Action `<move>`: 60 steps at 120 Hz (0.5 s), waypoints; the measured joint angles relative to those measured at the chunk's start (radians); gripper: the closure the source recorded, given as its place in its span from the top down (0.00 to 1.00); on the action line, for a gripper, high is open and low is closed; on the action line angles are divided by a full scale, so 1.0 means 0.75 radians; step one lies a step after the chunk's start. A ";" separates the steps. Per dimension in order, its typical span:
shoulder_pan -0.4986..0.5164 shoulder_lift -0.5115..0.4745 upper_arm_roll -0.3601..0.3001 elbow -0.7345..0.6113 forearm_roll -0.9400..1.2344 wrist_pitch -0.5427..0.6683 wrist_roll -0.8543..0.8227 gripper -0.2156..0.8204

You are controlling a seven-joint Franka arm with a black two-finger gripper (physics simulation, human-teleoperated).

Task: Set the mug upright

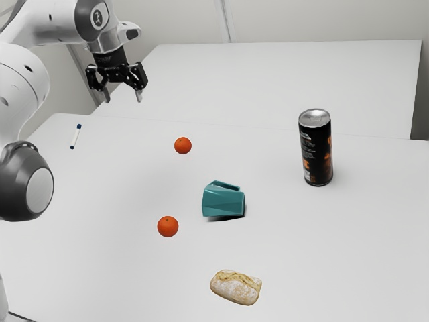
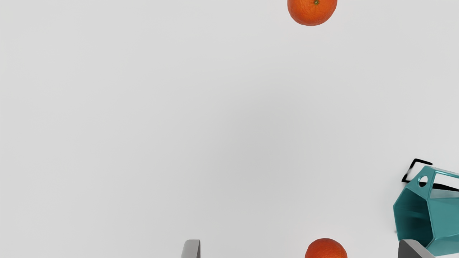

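Currently holding the gripper (image 1: 122,98) above the table (image 1: 107,275), with jaws released and spread wide. Also seeing the teal mug (image 1: 223,201) on its side, near two oranges (image 1: 167,227).

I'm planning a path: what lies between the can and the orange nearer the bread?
The mug, on its side, between can and orange, in the exterior view.

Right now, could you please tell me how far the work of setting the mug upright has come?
Nothing looks done yet: the teal, faceted mug lies on its side on the white table, its mouth facing sideways. Nothing is in hand: the black two-finger gripper is open and raised, away from the mug. Everything is left: reaching the mug, gripping it, turning it upright and letting go.
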 joint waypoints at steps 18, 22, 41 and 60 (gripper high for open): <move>0.005 0.002 0.000 -0.007 -0.023 -0.002 -0.005 0.79; 0.014 0.002 -0.001 -0.012 -0.048 -0.005 -0.005 0.79; -0.016 -0.102 -0.005 -0.270 -0.162 0.053 -0.010 0.79; -0.060 -0.313 -0.047 -0.697 -0.234 0.269 -0.005 0.79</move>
